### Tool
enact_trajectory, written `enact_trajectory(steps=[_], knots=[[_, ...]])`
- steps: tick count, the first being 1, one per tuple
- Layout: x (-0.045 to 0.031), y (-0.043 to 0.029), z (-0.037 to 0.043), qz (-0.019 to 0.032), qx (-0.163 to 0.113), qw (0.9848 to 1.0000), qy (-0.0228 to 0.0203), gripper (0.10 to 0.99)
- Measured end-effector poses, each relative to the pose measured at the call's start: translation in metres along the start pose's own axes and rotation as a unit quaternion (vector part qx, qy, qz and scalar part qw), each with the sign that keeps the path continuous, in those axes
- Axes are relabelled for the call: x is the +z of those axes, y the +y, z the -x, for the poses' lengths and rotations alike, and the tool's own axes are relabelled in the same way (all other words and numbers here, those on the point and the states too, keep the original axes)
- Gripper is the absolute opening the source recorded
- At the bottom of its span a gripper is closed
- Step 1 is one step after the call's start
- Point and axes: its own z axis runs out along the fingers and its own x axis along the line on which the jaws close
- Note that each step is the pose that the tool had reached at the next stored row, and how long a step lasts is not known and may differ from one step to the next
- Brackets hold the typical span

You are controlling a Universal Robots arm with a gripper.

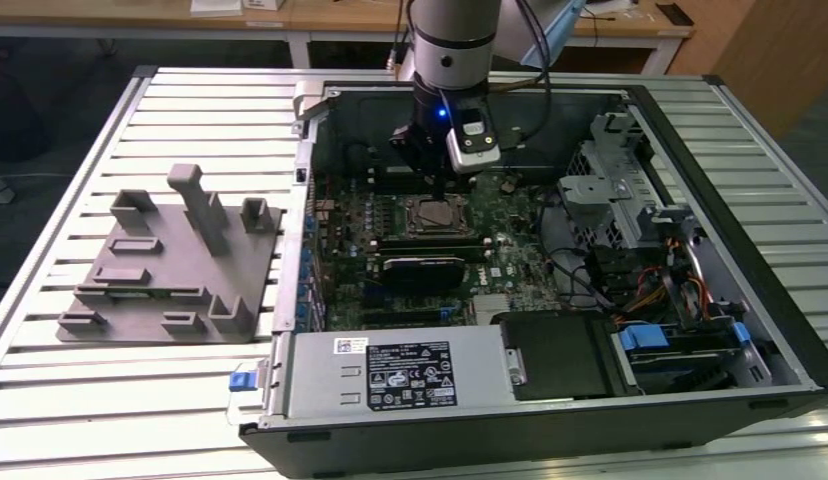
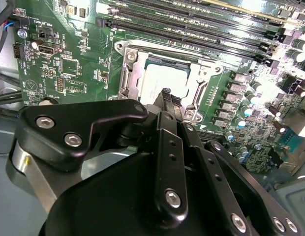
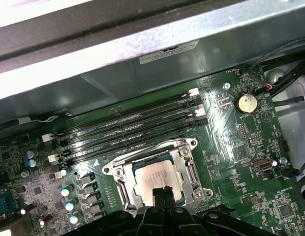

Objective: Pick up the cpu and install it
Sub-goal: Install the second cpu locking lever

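The flat square silvery cpu sits in the metal-framed socket on the green motherboard, inside the open black computer case on the slatted metal tabletop. The black tool hangs just above the cpu, fingertips pressed together w/ nothing between them. A grey plastic fixture w/ upright posts stands beside the case, at the exterior view's left.

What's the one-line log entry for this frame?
arm: over open PC case | gripper: fingertips together, above socket edge | cpu: seated in motherboard socket | grey fixture: on table, beside case
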Motion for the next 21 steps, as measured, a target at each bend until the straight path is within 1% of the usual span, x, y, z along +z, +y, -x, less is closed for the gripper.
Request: enact_trajectory(steps=[6, 21], knots=[[-0.0001, -0.0014, 0.0005, -0.0002, 0.0, 1.0, 0.0, 0.106], [-0.0002, -0.009, 0.003, -0.0001, 0.0, 1.0, 0.0, 0.106]])
